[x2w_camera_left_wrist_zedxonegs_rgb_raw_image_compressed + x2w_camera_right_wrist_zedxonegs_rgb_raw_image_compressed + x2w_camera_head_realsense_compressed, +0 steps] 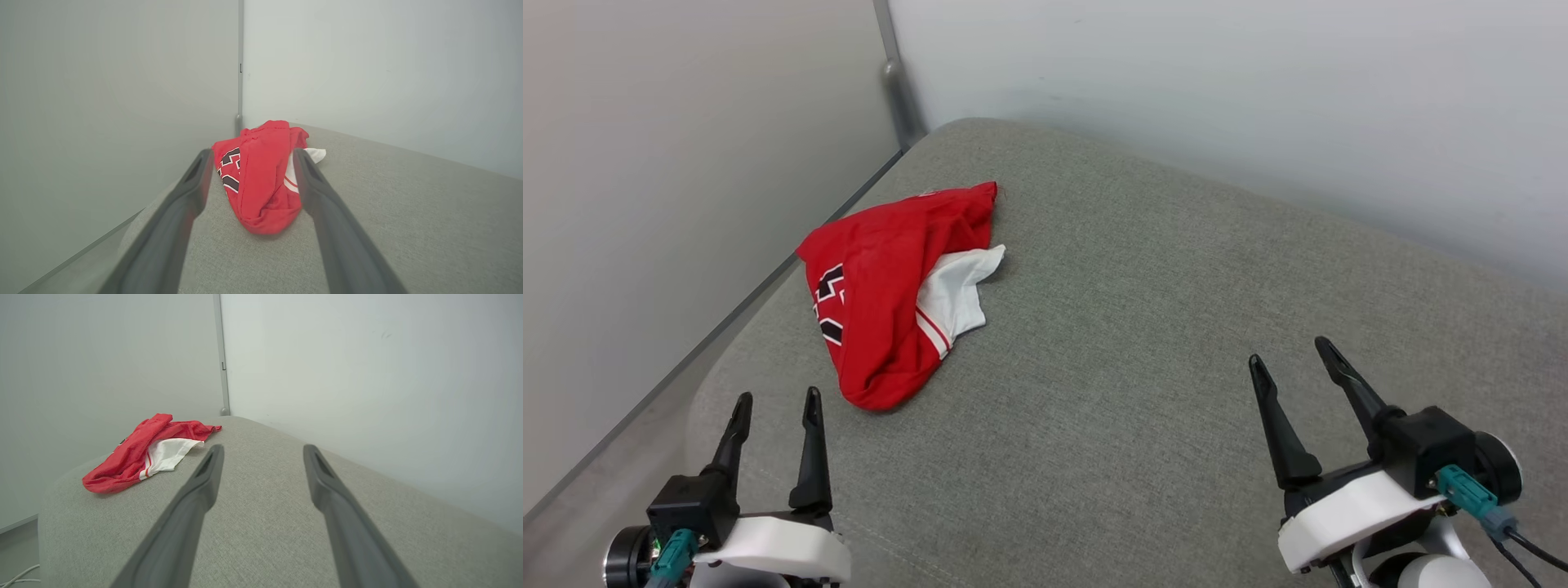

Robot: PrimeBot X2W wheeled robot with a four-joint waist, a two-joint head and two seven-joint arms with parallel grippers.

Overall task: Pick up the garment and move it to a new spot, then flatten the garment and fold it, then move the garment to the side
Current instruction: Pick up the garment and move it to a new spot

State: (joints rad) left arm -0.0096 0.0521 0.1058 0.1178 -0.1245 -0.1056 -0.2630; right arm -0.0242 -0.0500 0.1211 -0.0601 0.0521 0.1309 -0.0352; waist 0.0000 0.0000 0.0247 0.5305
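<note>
Left end effector lower left, fingers apart, empty. It's aimed at the garment just above it, probably to make the first pick. Right end effector lower right, also apart, well clear. Garment sits crumpled left of centre on the grey table — not yet lifted.

A grey fabric-covered table sits in the corner between two pale walls. A grey strip runs up that corner. A white cable lies on the floor.
</note>
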